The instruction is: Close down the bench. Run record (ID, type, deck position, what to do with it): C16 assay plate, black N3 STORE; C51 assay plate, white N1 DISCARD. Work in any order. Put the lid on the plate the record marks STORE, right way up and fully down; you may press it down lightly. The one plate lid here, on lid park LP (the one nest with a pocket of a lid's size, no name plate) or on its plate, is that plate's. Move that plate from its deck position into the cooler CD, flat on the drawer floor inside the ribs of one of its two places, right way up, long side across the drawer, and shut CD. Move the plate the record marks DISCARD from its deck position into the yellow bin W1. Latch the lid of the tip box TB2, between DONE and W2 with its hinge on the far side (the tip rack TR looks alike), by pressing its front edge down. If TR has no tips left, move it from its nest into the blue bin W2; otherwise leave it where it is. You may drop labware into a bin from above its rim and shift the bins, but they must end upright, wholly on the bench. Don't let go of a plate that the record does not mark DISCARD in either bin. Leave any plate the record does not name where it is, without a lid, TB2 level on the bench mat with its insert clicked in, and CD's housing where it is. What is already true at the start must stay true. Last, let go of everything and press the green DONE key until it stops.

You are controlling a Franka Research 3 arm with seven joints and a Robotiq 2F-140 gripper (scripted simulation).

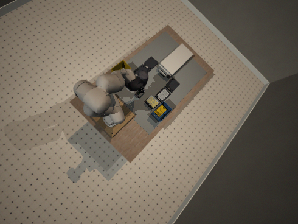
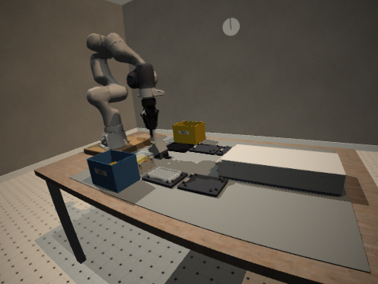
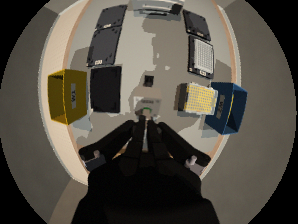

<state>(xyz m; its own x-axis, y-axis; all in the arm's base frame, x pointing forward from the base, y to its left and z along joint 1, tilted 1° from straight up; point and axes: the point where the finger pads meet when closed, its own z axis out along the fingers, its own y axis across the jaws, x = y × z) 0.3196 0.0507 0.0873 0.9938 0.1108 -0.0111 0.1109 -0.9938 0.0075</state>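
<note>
My gripper (image 3: 146, 114) (image 2: 151, 134) is shut and empty. It points straight down just above the green DONE key (image 3: 145, 103), whose grey housing (image 2: 160, 149) sits on the mat. The tip box TB2 (image 3: 197, 98) (image 2: 142, 158) (image 1: 152, 101), with yellow tips showing, stands right of the key. The blue bin W2 (image 3: 228, 107) (image 2: 112, 170) (image 1: 161, 112) is beyond it, with something yellow inside. The yellow bin W1 (image 3: 67, 95) (image 2: 188, 132) (image 1: 119, 66) stands on the left. A white plate (image 3: 201, 56) (image 2: 165, 175) (image 1: 162, 94) lies on a nest. The cooler CD (image 2: 283, 167) (image 1: 176, 59) is at the far end.
Empty black nests lie on the mat: one (image 3: 196, 23) (image 2: 202, 184) (image 1: 172, 84) beside the white plate, and others (image 3: 107, 88) (image 2: 179, 147) near the yellow bin. The arm's base stands on a wooden block (image 2: 131, 143) at the table's end.
</note>
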